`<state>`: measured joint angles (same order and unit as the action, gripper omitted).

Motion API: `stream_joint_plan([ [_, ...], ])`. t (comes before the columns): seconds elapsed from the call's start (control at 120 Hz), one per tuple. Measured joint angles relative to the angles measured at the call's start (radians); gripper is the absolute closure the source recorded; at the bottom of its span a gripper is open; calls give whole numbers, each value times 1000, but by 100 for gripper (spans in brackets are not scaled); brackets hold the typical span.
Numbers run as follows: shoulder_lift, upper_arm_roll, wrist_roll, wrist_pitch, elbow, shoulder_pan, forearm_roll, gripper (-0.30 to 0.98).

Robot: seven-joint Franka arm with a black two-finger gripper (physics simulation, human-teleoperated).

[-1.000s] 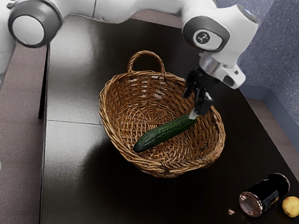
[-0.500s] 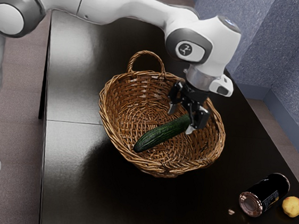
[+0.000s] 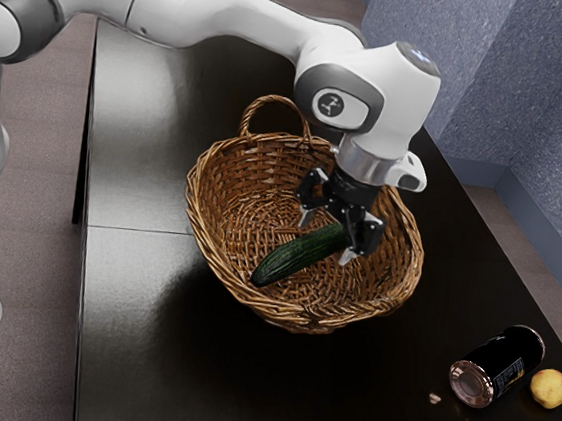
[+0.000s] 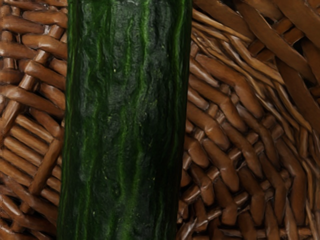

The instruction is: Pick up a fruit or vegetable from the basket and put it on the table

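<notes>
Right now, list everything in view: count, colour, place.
Cucumber: one, dark green, lying in the basket, partly between the gripper's fingers.
Basket: one, brown wicker, standing on the table.
Can: one, mostly black with a coppery end, on its side on the table, toward the exterior view's right.
Round fruit: one, yellow with a reddish tint, on the table beside the can.
Small bit: one, pale, on the table near the can; too small to identify.
Table: one, black, glossy, under the basket.
Wall: blue-grey, behind the table.
Floor: brownish, around the table.
Arm: one, white and grey, reaching over the basket.
Gripper: one, black with pale fingertips, open, in the basket.
</notes>
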<state>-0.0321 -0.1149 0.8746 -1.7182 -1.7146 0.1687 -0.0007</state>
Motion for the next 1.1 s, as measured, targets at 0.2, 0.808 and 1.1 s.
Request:
stream_joint_plan([
  [0.2,-20,1,58,-2,0,-43,17,0],
  [0.808,-41,-6,156,-36,-28,-61,23,0],
  [1.1,-53,-6,182,-61,-31,-55,38,0],
])
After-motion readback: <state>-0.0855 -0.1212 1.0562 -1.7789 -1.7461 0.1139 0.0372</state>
